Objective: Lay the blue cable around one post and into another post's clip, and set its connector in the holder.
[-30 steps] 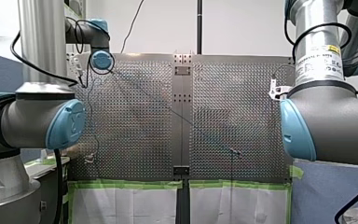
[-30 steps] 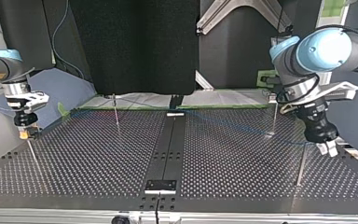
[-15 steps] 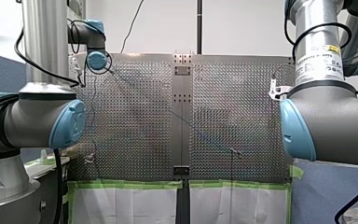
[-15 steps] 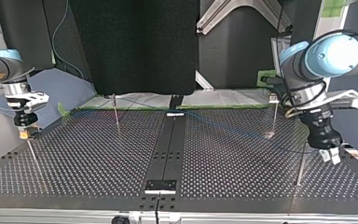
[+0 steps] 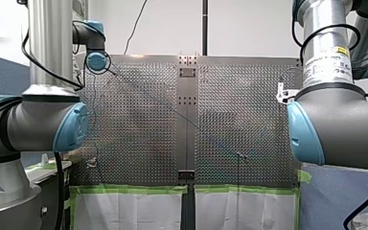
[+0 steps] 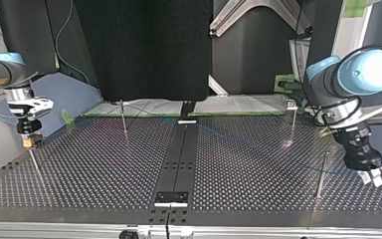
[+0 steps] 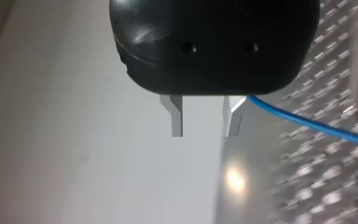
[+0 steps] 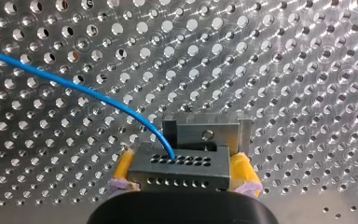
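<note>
While my right claw (image 8: 184,173) is clamped on the connector (image 8: 179,167), with the holder (image 8: 206,133) just ahead, my left claw (image 7: 203,122) stands apart, the blue cable (image 8: 74,86) beside one finger. Routing round one post (image 6: 293,124) appears done.

Perforated table (image 6: 104,164): four thin posts (image 6: 124,122) upright on it; dark strip (image 6: 180,154) down its middle.

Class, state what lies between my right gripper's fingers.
The dark connector, blue cable leaving it, sits between the yellow-padded fingers; the right wrist view shows it.
</note>
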Action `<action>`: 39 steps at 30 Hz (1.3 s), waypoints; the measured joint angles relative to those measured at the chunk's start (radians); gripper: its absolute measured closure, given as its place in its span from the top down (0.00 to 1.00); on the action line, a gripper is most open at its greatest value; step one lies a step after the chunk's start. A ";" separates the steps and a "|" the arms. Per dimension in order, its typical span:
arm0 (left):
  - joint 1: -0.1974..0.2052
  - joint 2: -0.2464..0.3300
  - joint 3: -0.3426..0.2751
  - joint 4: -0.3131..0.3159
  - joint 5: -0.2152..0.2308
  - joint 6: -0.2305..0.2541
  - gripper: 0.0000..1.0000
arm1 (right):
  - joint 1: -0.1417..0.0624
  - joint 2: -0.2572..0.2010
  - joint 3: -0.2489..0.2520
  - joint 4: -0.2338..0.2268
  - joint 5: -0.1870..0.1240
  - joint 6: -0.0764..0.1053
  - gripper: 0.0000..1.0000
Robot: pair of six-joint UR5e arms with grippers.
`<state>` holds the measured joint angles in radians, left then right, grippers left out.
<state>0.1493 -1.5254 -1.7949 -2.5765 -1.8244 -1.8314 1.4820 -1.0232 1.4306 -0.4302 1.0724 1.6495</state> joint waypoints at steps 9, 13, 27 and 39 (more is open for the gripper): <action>0.077 -0.019 0.036 -0.003 0.064 -0.039 0.44 | 0.000 0.001 0.000 0.000 0.001 0.000 0.80; 0.098 -0.050 0.036 -0.003 0.102 -0.038 0.44 | 0.000 0.001 0.000 -0.001 0.001 0.000 0.80; 0.090 -0.091 0.036 -0.006 0.138 -0.040 0.44 | -0.001 0.001 -0.001 -0.010 0.000 0.006 0.80; 0.101 -0.093 0.036 -0.006 0.123 -0.063 0.44 | 0.000 0.002 0.000 -0.009 0.000 0.006 0.80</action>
<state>0.2500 -1.6187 -1.7591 -2.5822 -1.7012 -1.8941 1.4816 -1.0212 1.4302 -0.4394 1.0724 1.6555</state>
